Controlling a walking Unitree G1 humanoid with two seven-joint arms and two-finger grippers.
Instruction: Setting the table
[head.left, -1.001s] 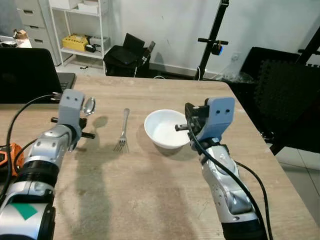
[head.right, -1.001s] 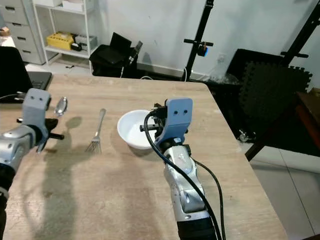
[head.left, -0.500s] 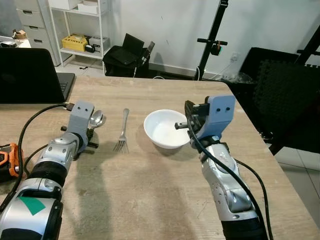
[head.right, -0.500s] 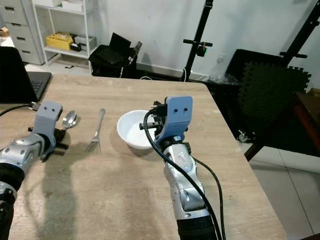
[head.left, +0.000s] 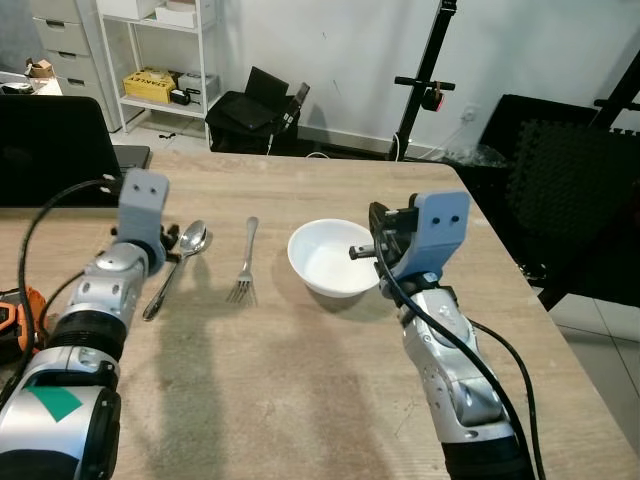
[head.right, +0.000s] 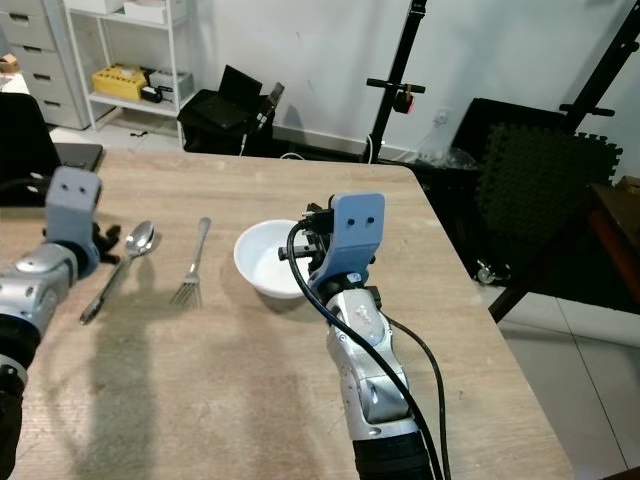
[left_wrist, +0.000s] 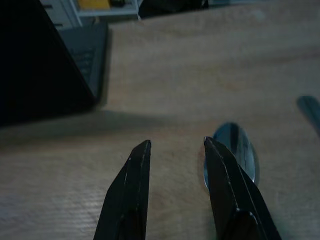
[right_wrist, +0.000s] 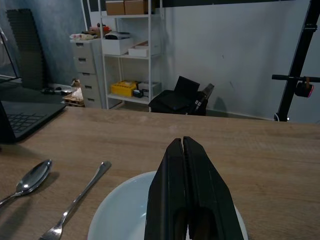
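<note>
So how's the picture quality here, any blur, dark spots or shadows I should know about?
Left wrist view: dim and soft, the spoon blurred beside the open left claw, the laptop nearly black. Right wrist view: bright, background sharp, the shut right claw slightly soft. Left eye view: sharp, arm shadows on the table.

Even, soft indoor light fills both eye views, bright on the white wall (head.left: 340, 60) and mild on the tabletop (head.left: 300, 360), with no harsh glare. Blurry grey shadows of the arms lie on the wood just beside them, and the bowl (head.left: 333, 257) casts a faint one at its base. The eye views are sharp, with slight bending of straight lines near the edges. The left wrist view is dim and soft; its claw (left_wrist: 175, 147) looks blurred, the laptop (left_wrist: 40, 65) nearly black. The right wrist view is brighter, bluish, its close claw (right_wrist: 184, 145) out of focus.
</note>
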